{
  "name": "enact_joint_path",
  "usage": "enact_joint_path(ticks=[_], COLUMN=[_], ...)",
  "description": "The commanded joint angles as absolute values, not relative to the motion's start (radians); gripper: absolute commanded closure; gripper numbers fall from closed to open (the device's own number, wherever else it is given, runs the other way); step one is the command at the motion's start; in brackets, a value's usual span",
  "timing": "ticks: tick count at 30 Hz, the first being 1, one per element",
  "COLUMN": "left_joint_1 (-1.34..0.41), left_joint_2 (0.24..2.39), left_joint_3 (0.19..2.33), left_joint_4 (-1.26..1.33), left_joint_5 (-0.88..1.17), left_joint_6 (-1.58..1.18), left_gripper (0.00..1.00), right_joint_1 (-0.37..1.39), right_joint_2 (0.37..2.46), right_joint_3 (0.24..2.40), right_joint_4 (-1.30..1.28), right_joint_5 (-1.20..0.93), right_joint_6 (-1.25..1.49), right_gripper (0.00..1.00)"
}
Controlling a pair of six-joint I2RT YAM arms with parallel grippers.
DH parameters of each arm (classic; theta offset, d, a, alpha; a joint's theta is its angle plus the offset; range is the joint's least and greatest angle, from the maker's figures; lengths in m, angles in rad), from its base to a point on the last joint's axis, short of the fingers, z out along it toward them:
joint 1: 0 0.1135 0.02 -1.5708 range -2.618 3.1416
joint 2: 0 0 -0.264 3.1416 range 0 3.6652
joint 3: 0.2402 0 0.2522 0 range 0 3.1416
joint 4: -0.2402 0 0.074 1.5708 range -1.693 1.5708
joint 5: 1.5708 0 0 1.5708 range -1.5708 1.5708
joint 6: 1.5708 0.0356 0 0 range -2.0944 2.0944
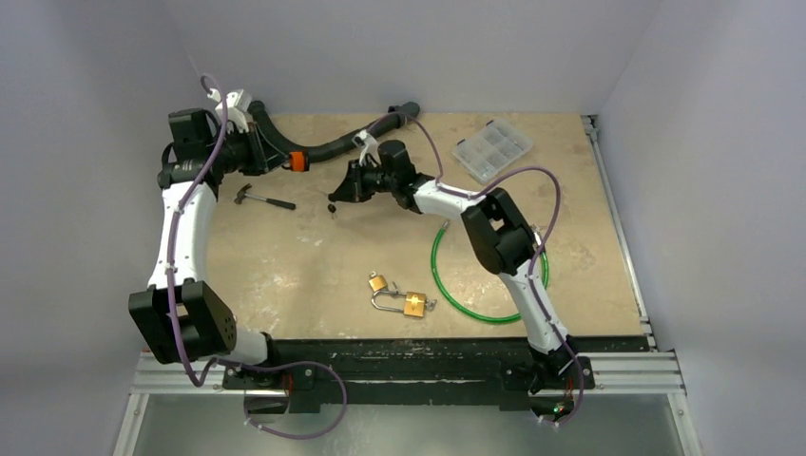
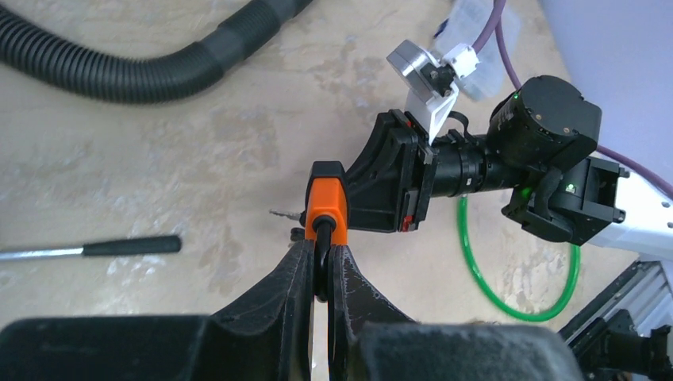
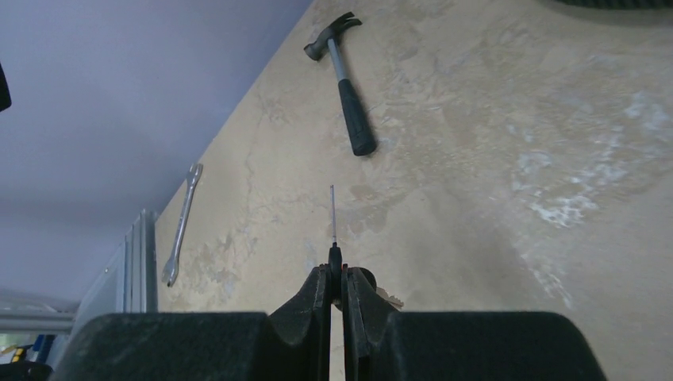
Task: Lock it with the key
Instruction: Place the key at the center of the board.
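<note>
My left gripper (image 2: 321, 274) is shut on the black shackle of an orange padlock (image 2: 327, 202) and holds it off the table; the lock also shows in the top view (image 1: 297, 160) just right of that gripper (image 1: 283, 159). My right gripper (image 3: 336, 287) is shut on the black head of a key (image 3: 333, 218), whose thin blade points straight ahead. In the top view the right gripper (image 1: 342, 188) is a short way right of and nearer than the orange lock, apart from it. In the left wrist view the key tip (image 2: 284, 213) shows just left of the lock.
A hammer (image 1: 264, 199) lies below the left gripper. A black hose (image 1: 333, 144) runs along the back. Two brass padlocks (image 1: 378, 282) (image 1: 414, 304) and a green ring (image 1: 447, 285) lie near the front. A clear compartment box (image 1: 491, 149) sits back right. A wrench (image 3: 181, 226) lies by the left wall.
</note>
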State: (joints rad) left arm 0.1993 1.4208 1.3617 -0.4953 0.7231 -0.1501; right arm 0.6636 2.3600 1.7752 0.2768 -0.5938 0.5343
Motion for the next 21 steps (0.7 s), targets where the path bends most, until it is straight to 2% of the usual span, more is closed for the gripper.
enact_joint_path(ticks=[1,10,14,17,21], left_joint_1=[0.237,0.256,0.256,0.256,0.253], left_joint_2=[1.411,1.458,1.532,1.593,1.663], left_joint_3=[1.439,1.487,1.517,1.560,1.612], left_joint_4=[-0.623,-0.826,-0.961,-1.057,-1.114], left_joint_5=[0.715,0.632,0.621,0.632,0.641], left_joint_6=[-0.023,0.264,0.425,0.566,0.682], left_gripper=[1.00,1.00,1.00,1.00,1.00], right_joint_1=[0.687,0.682,0.677,0.673,0.665], right_joint_2=[2.393,2.446,2.484,2.496,2.489], right_joint_3=[1.849,1.831,1.859,1.870,1.860], right_joint_4=[0.388,0.433,0.436,0.440,0.445], right_joint_5=[-0.598,-0.589,-0.598,-0.599,-0.602], right_joint_6=[0.607,0.606,0.591,0.588,0.593], right_gripper=[1.00,1.00,0.94,0.84,0.58])
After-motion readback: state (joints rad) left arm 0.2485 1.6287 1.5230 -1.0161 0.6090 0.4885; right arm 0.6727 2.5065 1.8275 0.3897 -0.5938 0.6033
